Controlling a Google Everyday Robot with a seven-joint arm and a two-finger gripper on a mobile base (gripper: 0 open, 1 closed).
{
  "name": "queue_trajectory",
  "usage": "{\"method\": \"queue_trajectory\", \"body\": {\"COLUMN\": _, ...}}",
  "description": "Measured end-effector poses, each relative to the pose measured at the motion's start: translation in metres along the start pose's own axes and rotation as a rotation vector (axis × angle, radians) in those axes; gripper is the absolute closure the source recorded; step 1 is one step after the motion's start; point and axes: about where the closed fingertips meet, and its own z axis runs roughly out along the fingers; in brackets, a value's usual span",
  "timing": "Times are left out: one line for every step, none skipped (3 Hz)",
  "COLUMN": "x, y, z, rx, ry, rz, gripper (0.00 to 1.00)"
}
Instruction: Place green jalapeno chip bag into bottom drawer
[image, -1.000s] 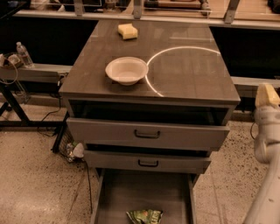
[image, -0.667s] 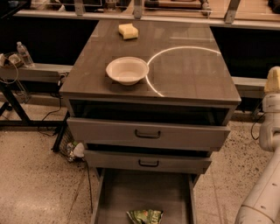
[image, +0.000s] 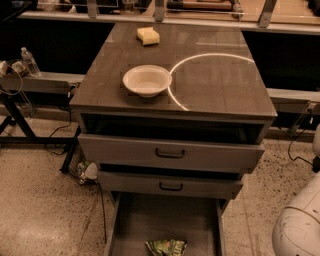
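One green jalapeno chip bag (image: 165, 247) on bottom drawer (image: 150, 222) floor: likely light, crinkly, slippery; pinch raised fold. Gripper shut but out of frame, so bag's bearing from it unknowable.

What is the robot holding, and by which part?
Cannot be told: the gripper is out of view. The green jalapeno chip bag lies untouched in the bottom drawer.
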Motion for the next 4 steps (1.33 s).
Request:
{"method": "queue_trajectory", "body": {"x": 0.015, "y": -0.042, "z": 0.017, "rx": 0.088, "ry": -0.016, "rz": -0.079, "gripper": 1.0}}
{"method": "queue_trajectory", "body": {"x": 0.008, "y": -0.088, "z": 0.038, "rx": 0.193, "ry": -0.084, "rz": -0.11, "gripper": 1.0}}
{"method": "queue_trajectory", "body": {"x": 0.002, "y": -0.09, "z": 0.036, "rx": 0.217, "ry": -0.107, "rz": -0.077, "gripper": 1.0}}
{"method": "queue_trajectory", "body": {"x": -0.04, "y": -0.1, "z": 0.035, "rx": 0.343, "ry": -0.185, "rz": -0.014, "gripper": 1.0}}
